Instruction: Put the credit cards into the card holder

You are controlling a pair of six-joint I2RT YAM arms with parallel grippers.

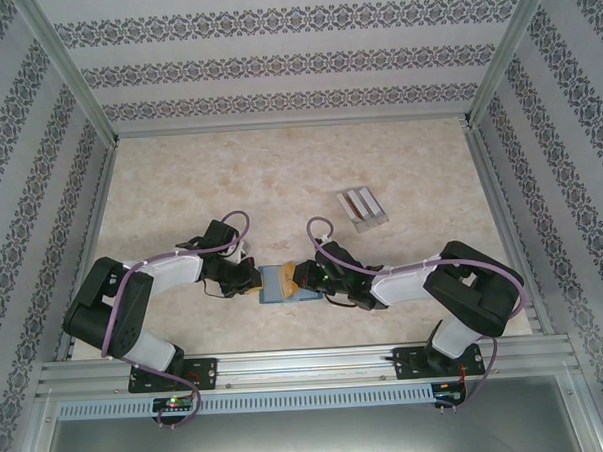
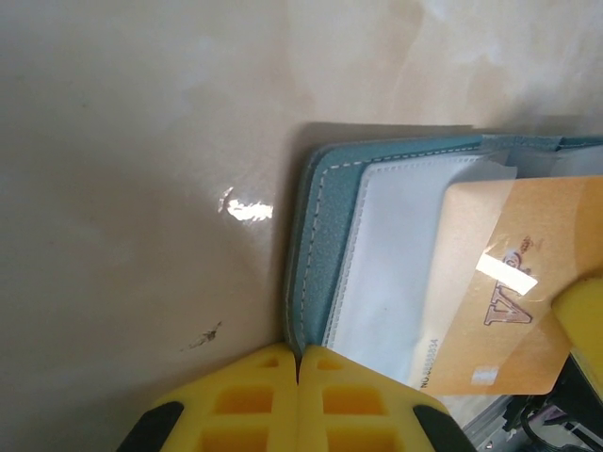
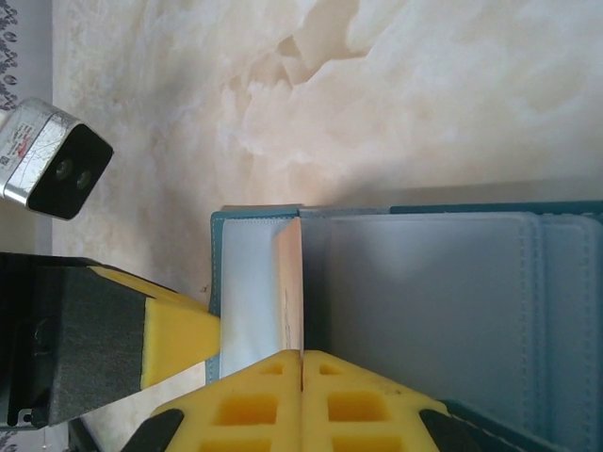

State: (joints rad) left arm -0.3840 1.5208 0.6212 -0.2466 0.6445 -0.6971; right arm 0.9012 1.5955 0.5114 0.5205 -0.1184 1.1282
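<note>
Between left tool and right tool lies the card holder.

The card holder was teal-blue and flat, with pale stitches along its edge. It lay open on the table, near the front and in the middle. Inside it had pale, see-through pockets. A gold card with brown "VIP" letters sat partly over a pale pocket, and one corner was tucked under a clear flap. More thin, pale grey cards lay side by side farther back on the right, well apart from the holder and too small to see well.
</note>
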